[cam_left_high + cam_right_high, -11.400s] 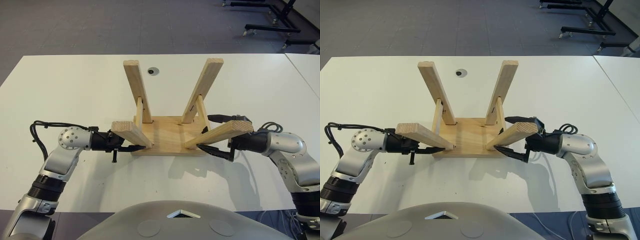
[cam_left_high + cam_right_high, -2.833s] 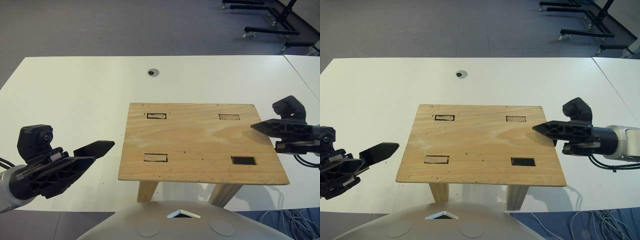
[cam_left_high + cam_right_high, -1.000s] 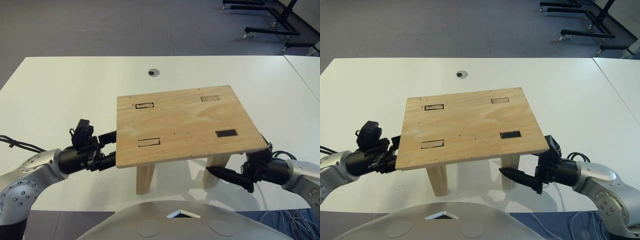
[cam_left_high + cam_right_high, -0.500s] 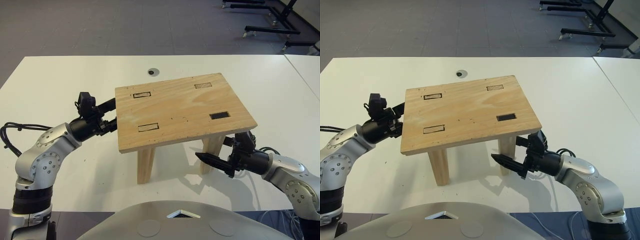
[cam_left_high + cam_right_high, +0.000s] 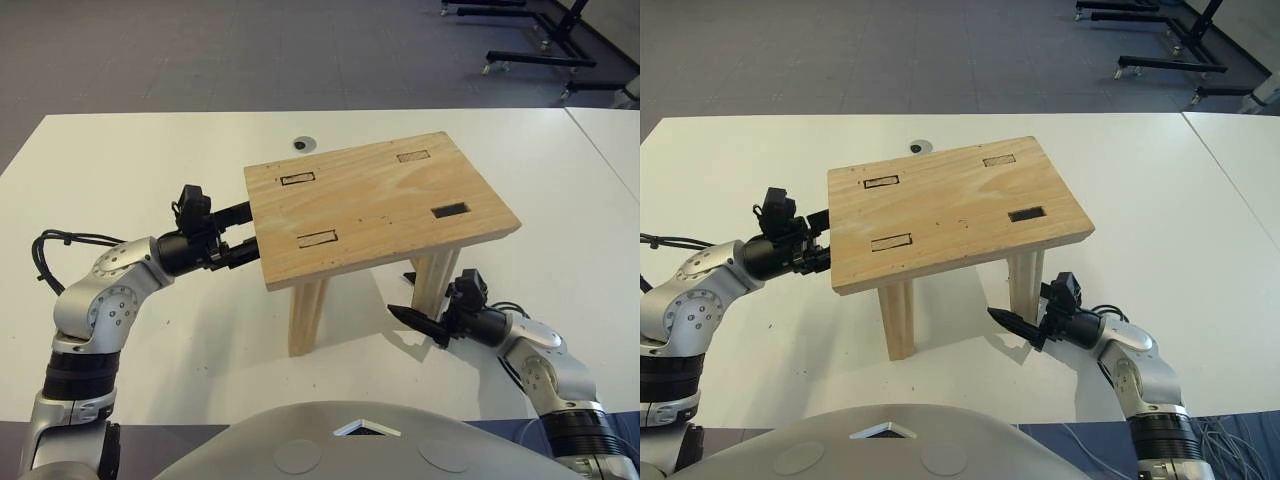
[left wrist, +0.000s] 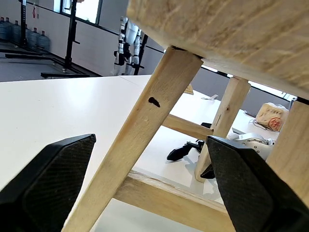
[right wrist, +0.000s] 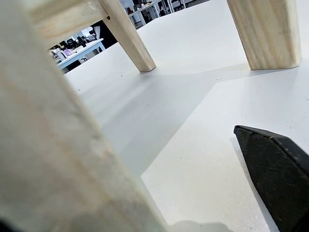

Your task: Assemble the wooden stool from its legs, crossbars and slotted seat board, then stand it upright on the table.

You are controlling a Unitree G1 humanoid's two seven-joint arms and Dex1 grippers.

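On table (image 5: 150,160), a little toward 3 o'clock of its centre: stool (image 5: 385,225), assembled, seat-up. Seat (image 5: 365,200) sits skewed, long edges running about 8 to 2 o'clock. Four slots (image 5: 297,179) are cut through it, one near each corner. Contents: three hold pale wood flush with the top face. The dark slot (image 5: 451,211) at the seat's 4 o'clock corner reads as a black rectangle; cannot tell what sits in it.

Legs: 7 o'clock leg (image 5: 305,315) and 5 o'clock leg (image 5: 433,285) show under the near edge, splayed outward. Right wrist view has the far legs (image 7: 268,29) with feet down on the tabletop, shadows joined to them. Left wrist view, looking under the seat: crossbars (image 6: 186,126) run between legs, one high, one low.

Left gripper (image 5: 248,231) at the seat's 9 o'clock edge. Its fingers (image 6: 53,179) are spread wide, with a leg farther off showing in the gap between them. Nothing is clamped; whether the tips touch the board's edge I cannot tell.

Right gripper (image 5: 402,296) low at the stool's 5 o'clock, close to the tabletop, straddling the foot of the 5 o'clock leg. Jaws apart. The farther finger lies clear of the wood, bare table between. The nearer one shows in front of the leg, contact not readable.

Outward: grommet (image 5: 304,144) in the table at the stool's 11 o'clock, apart from it. Second table (image 5: 610,130) just beside, at 3 o'clock. Grey floor (image 5: 200,50) beyond 12 o'clock, black wheeled frames (image 5: 540,55) at 1 o'clock.
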